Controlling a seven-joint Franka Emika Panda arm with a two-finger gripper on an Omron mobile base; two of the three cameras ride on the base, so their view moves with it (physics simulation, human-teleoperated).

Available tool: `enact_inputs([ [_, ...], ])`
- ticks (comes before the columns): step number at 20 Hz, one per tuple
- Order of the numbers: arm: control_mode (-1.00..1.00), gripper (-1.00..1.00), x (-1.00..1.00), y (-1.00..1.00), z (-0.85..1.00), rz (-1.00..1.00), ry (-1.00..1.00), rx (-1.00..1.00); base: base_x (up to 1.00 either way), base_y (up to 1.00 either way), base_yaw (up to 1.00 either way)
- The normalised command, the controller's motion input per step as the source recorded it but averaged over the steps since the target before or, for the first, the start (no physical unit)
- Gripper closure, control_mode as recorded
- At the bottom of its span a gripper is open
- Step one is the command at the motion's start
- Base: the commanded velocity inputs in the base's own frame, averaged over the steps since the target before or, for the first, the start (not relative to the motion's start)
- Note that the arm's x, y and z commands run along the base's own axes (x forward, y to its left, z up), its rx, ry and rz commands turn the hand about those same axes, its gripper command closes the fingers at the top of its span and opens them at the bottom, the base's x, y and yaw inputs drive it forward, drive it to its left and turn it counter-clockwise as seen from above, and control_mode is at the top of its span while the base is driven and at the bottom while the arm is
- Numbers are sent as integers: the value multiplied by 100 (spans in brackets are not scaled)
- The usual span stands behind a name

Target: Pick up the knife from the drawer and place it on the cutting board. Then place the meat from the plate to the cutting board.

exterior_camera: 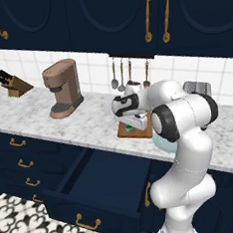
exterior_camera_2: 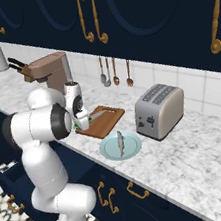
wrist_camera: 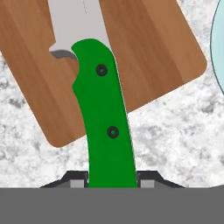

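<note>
Green-handled knife [wrist_camera: 105,118] clenched in my claw [wrist_camera: 111,179], blade over the board [wrist_camera: 144,57]; plate [exterior_camera_2: 131,149] with meat [exterior_camera_2: 121,144] just beside it on the desk [exterior_camera_2: 200,154].

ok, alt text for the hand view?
The tool is shut on a green-handled knife, its grey blade reaching over a brown cutting board on a marble counter. A pale teal plate edges in at the right.
</note>
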Motion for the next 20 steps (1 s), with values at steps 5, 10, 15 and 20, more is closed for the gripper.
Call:
enact_inputs([
  [5, -100, 100, 45, -6, -26, 0, 0, -3, 0, 0, 0],
  [10, -100, 100, 41, 0, -38, 0, 0, -6, 0, 0, 0],
  [15, -100, 100, 20, 0, -26, 0, 0, -1, 0, 0, 0],
  [20, -100, 100, 23, 0, -36, 0, 0, -1, 0, 0, 0],
])
